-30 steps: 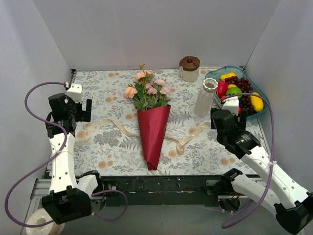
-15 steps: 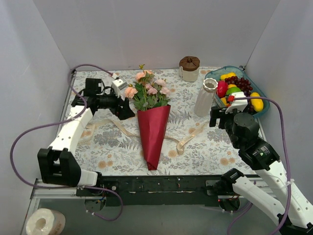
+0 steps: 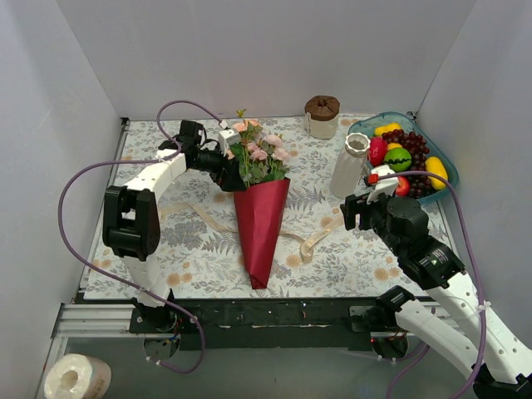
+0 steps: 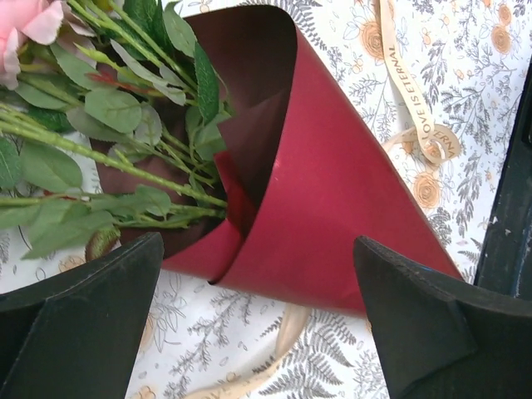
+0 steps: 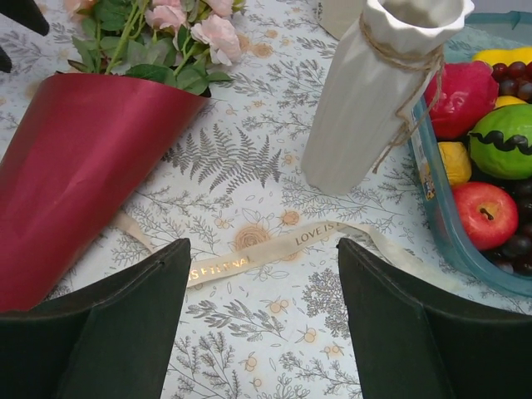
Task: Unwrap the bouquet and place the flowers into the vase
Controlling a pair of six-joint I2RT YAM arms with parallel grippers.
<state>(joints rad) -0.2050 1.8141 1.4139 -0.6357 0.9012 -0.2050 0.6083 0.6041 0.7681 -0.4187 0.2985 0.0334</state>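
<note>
The bouquet lies mid-table, its dark red paper cone (image 3: 260, 224) pointing toward me and the pink and peach flowers (image 3: 256, 154) sticking out of its far end. The cream ribbon (image 3: 320, 237) lies untied and loose on the cloth. My left gripper (image 3: 230, 176) is open, beside the cone's mouth (image 4: 332, 216) and the green stems (image 4: 125, 125), with nothing between its fingers (image 4: 83, 324). The white ribbed vase (image 3: 350, 165) stands upright to the right. In front of the vase (image 5: 374, 100), my right gripper (image 3: 352, 213) hovers open over the ribbon (image 5: 283, 245).
A cream jar with a brown lid (image 3: 322, 116) stands at the back. A blue tray (image 3: 440, 154) of plastic fruit sits right of the vase, its rim (image 5: 465, 249) close to my right fingers. White walls close in three sides. A tape roll (image 3: 75, 378) lies below the table.
My left arm swung from the table's left side across to the bouquet's flower end. My right gripper moved left and lower over the ribbon, its jaws a little narrower.
</note>
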